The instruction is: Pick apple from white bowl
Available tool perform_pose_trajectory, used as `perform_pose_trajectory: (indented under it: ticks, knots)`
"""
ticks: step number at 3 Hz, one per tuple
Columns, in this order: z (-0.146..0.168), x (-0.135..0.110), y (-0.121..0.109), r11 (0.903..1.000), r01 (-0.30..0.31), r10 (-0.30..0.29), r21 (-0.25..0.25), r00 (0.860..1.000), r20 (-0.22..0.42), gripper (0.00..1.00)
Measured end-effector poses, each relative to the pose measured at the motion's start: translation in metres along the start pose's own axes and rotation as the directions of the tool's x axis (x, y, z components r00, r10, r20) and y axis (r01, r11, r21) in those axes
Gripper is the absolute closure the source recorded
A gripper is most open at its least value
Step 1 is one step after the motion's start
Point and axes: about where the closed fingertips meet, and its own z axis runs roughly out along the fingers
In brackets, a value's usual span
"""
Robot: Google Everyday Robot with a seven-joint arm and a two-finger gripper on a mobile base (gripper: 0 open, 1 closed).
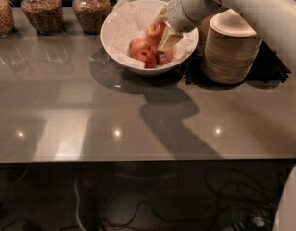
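The white bowl point(120, 57), lined with crumpled white paper point(124, 19), stands at the back middle of the grey table point(90, 114). Several red apples point(145, 56) lie in it. My gripper point(158, 32) reaches in from the upper right, over the bowl's right half. Its pale fingers point(169, 38) are shut on one red apple point(153, 31), held a little above the other apples. The rest of the white arm point(244, 4) runs off to the upper right.
A tall stack of beige disposable bowls point(232, 47) stands right of the white bowl on a black mat point(275, 69). Three glass jars point(42, 8) of grain line the back left. The table's front edge point(138, 159) runs across the middle of the view.
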Motion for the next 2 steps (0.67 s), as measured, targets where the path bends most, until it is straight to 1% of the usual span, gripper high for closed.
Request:
perform_pose_trajectory:
  ticks: [1,2]
  knots:
    - [-0.032,0.002,-0.003,0.9968,-0.04,0.037,0.069,0.998,0.052,1.0]
    - [-0.069,0.004,0.005,0.9911,-0.084,0.073,0.103,0.991,0.111,1.0]
